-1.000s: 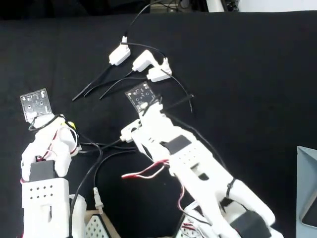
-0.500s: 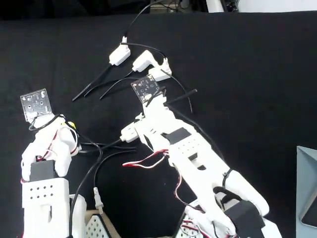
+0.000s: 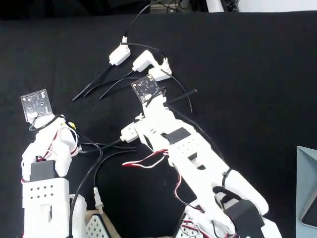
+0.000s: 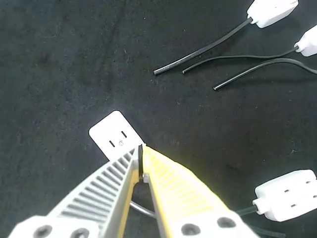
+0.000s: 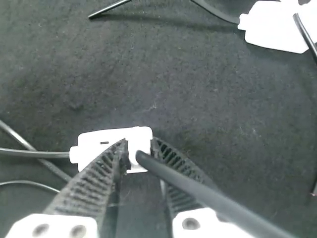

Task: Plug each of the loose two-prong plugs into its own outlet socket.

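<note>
A square white socket point(image 4: 115, 136) with two slots lies on the black cloth, below the tip of my left gripper point(image 4: 141, 148), which is shut. From above, that socket point(image 3: 35, 104) is hidden under the left gripper point(image 3: 42, 119). My right gripper point(image 5: 137, 148) is shut on a white plug with a black cable point(image 5: 188, 186), which rests against a white socket piece point(image 5: 101, 144) at the fingertips. From above, the right gripper point(image 3: 148, 101) ends at that white socket point(image 3: 144, 89) piece. Three white plugs point(image 3: 143, 60) with black leads lie behind it.
A white multi-slot block point(image 3: 130, 133) on a black lead lies beside the right arm and shows as the block point(image 4: 287, 193) in the left wrist view. Loose cable ends point(image 3: 86, 94) trail between the arms. A grey bin point(image 3: 307, 188) stands at the right edge.
The right arm pushed farther up the table, and the square camera board on it shifted with it, then it stopped. The left arm kept still.
</note>
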{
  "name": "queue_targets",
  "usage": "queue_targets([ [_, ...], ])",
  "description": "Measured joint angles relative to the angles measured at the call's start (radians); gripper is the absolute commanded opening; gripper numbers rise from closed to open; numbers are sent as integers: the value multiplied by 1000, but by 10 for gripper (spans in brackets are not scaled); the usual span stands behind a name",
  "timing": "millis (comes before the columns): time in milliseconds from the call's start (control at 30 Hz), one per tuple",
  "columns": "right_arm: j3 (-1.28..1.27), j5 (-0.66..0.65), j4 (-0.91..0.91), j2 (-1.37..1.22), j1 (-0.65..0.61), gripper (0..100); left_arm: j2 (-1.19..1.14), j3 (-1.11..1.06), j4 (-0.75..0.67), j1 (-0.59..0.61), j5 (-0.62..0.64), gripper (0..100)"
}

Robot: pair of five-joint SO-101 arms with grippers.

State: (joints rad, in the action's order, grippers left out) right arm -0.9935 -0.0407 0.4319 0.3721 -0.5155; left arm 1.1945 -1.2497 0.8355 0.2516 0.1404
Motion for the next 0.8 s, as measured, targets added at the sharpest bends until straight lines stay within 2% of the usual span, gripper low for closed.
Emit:
queue_targets([
  [300,25,-23,-8,-129,-2,12,0,0,0,0,0,30],
  [800,71,-74,8,-193,-2,12,0,0,0,0,0,30],
])
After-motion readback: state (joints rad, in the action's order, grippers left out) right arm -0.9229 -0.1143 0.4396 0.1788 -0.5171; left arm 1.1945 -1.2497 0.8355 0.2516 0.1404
